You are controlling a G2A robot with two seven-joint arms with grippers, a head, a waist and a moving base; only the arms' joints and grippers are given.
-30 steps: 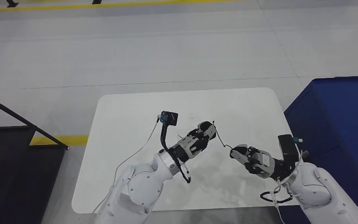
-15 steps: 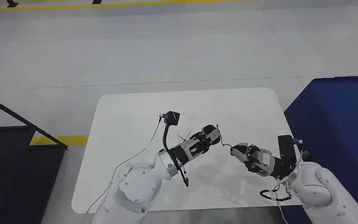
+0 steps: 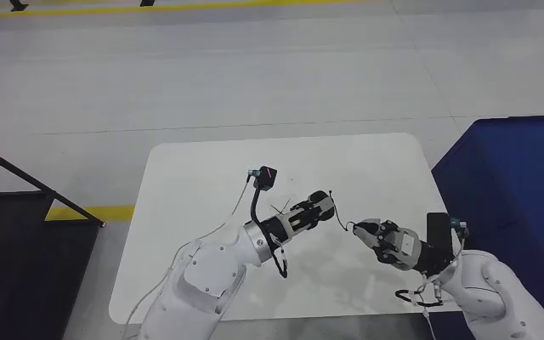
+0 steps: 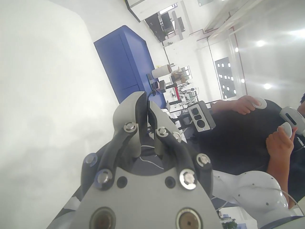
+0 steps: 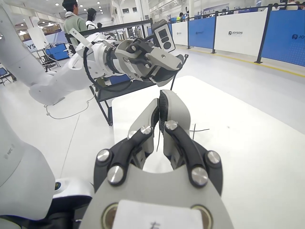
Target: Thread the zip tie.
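A thin black zip tie (image 3: 339,220) hangs in the air between my two grippers above the middle of the white table (image 3: 195,178). My left gripper (image 3: 324,202) is shut on one end of it; in the right wrist view that gripper (image 5: 177,69) pinches the tie's head end (image 5: 185,57). My right gripper (image 3: 360,229) is shut on the other end just to the right, a short gap away. Its own view has the strap (image 5: 157,141) running between the closed fingertips (image 5: 160,96). In the left wrist view my gripper (image 4: 145,99) is closed, with the tie hidden.
Loose black zip ties (image 3: 280,206) lie on the table left of my left gripper, one showing as a thin strand (image 5: 199,129). A blue cabinet (image 3: 501,187) stands against the table's right edge. A black rack (image 3: 34,255) is at the left.
My left arm has swung a little to the right and flattened, bringing its gripper closer to the right one. The right gripper has barely shifted. Both stay shut on the tie.
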